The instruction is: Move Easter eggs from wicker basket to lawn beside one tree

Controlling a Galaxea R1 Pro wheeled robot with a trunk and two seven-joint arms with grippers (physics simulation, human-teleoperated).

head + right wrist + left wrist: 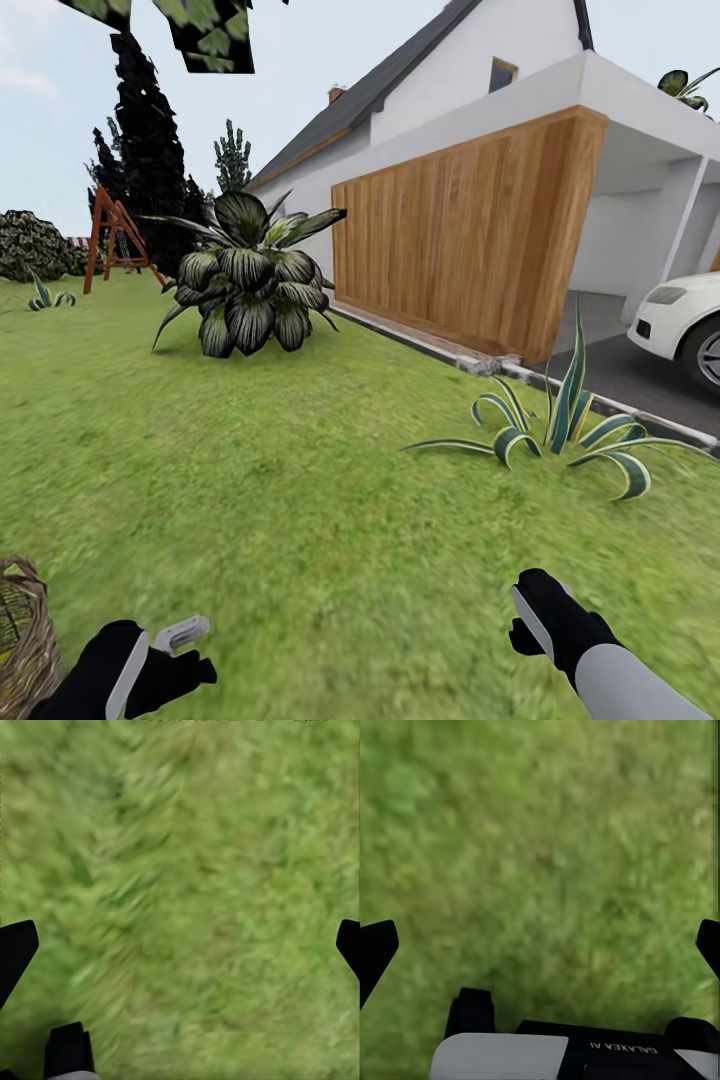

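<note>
The step in hand looks like the approach to the wicker basket [22,640], with no egg lifted yet: both grippers hang low over the lawn [300,520] and carry nothing. Nearest, in the head view, the left gripper [165,655] sits at the bottom edge just beside the basket, which pokes in at the lower left corner with its woven rim tilted toward the arm; a yellowish-green patch shows inside it (possibly an egg, too cropped to tell). The left wrist view has the left fingers [376,949] spread wide apart with bare grass between them, so the basket lies off to the side of those fingers, not between them. The right gripper [540,615] hangs over open grass well apart from the basket, and its fingers [16,949] are likewise spread wide over blurred turf. I judge the next move calls for turning the trunk or swinging the left arm toward the basket, bringing its mouth under the open fingers before reaching in. Farther out stand a striped agave [560,425], a broad dark-leaved plant [245,285], then the white house [520,70] with its wooden wall [460,230], a white car [680,320], a wooden swing frame [112,235] and black conifers [150,140]; no pale-trunked tree is in sight.
</note>
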